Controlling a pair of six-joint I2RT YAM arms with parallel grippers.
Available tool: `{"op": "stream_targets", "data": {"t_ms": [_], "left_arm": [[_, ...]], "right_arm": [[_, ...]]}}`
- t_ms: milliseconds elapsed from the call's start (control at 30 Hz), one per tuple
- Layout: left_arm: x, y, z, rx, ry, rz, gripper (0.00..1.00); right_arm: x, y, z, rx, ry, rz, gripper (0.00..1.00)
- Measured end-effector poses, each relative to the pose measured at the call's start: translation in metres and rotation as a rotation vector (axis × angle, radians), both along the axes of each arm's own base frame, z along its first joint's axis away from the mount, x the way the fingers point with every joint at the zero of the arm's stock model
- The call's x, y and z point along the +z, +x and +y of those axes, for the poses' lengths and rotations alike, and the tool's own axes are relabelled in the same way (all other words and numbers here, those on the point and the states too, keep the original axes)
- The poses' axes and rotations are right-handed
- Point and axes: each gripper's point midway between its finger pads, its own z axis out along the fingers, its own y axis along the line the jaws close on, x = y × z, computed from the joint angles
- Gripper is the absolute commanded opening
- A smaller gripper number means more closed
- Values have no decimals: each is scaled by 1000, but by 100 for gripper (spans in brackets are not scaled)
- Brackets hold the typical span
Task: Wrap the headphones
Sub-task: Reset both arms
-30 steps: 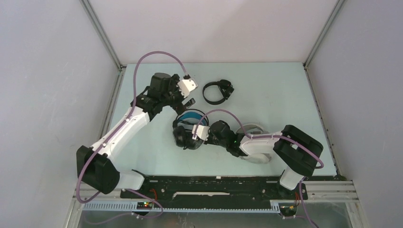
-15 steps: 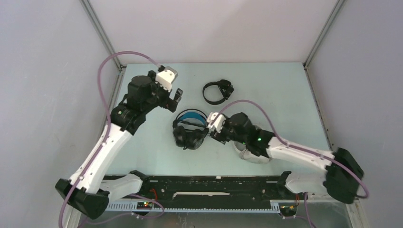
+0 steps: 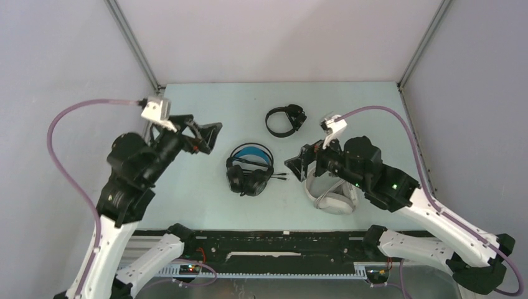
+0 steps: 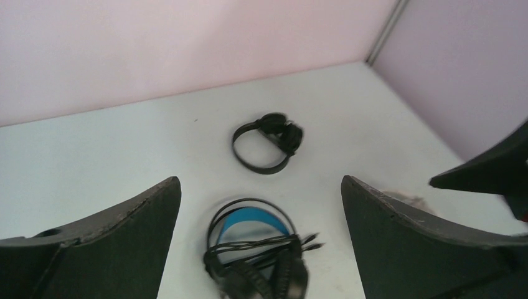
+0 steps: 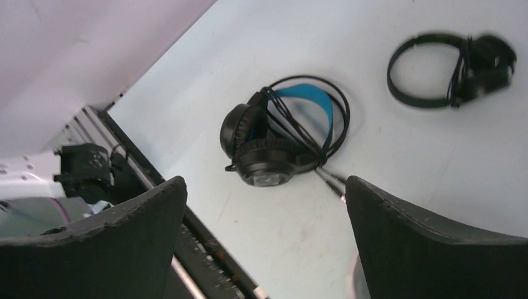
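The bulky black headphones with blue lining (image 3: 250,171) lie mid-table, cable bundled across the ear cups and plugs pointing right; they also show in the wrist views (image 4: 258,261) (image 5: 274,146). The small thin black headphones (image 3: 284,119) (image 4: 268,140) (image 5: 454,68) lie behind them. The white headphones (image 3: 330,193) lie to the right, partly hidden under my right arm. My left gripper (image 3: 212,137) (image 4: 258,182) hovers open and empty, high to the left of the bulky pair. My right gripper (image 3: 297,159) (image 5: 266,180) hovers open and empty just right of it.
A black mounting rail (image 3: 280,243) (image 5: 205,261) runs along the near table edge. Grey walls with metal corner posts (image 3: 134,47) close the table on three sides. Purple cables loop off both wrists.
The right gripper opened and drew back to the right, away from the bulky headphones. The left arm swung left and rose. The bulky headphones stay on the table.
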Motion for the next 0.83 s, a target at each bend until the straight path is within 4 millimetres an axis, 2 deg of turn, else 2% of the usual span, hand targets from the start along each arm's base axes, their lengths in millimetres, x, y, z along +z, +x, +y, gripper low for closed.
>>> {"op": "stream_targets", "data": {"t_ms": [133, 233, 333, 433, 567, 833], "left_arm": [[-3, -25, 7, -7, -83, -17, 100], [-8, -35, 13, 5, -123, -13, 100], [-25, -38, 15, 18, -142, 31, 100], [-52, -39, 14, 27, -148, 113, 100], [-70, -40, 15, 40, -152, 178, 100], [-70, -38, 21, 77, -154, 176, 100]], "right_arm": [[-1, -4, -24, -142, 55, 123, 100], [1, -5, -45, -232, 79, 149, 99], [9, -8, -66, -311, 122, 145, 100], [14, -9, -79, -359, 151, 144, 100], [10, -8, -84, -395, 153, 163, 99], [0, -4, -86, -436, 141, 190, 100]]}}
